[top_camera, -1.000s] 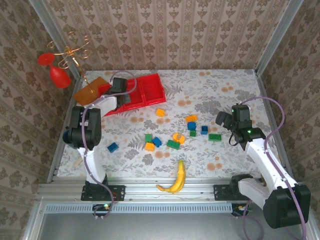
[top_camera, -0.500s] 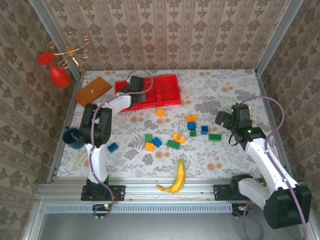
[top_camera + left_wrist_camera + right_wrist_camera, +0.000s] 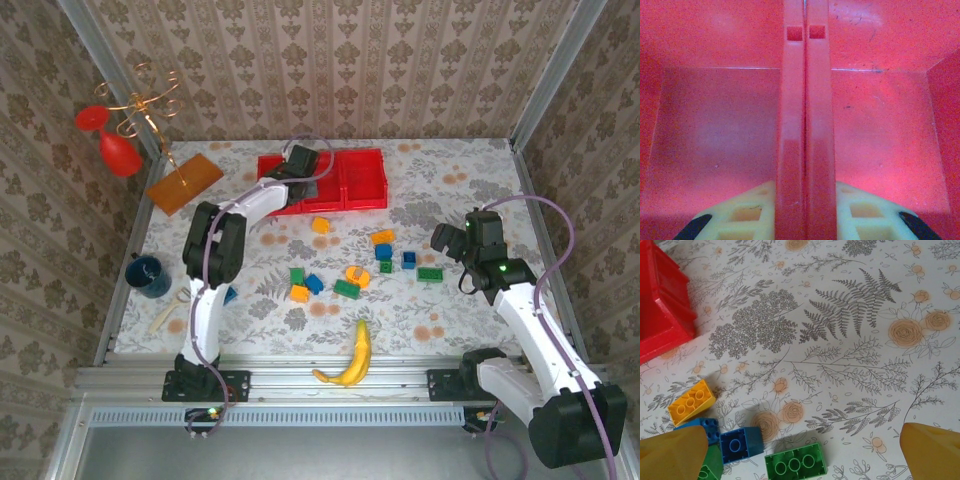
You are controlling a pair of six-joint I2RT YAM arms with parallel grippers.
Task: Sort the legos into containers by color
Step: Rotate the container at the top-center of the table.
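Quick update from the remote desk. Over the last second the left arm has swung the red tray [image 3: 362,186] round from the left side, where it sat skewed next to the orange board [image 3: 184,182]. It now lies square along the far side of the table, right behind the pile. The left gripper [image 3: 300,166] is pinched tight on the double wall [image 3: 805,125] between two compartments, and both of those look bare on the wrist cam.

So I'd call this setup rather than sorting. The legos [image 3: 346,289] are all loose on the flowery cloth mid-table, one orange brick right by the tray, and none has gone in yet.

The right gripper [image 3: 446,240] hasn't budged. It's hanging with its fingers spread wide and nothing in them, well above the table near a green brick [image 3: 795,465] with a blue and an orange one beside it.

My guess is the tray gets let go next and picking starts, with a shorter reach for both arms.
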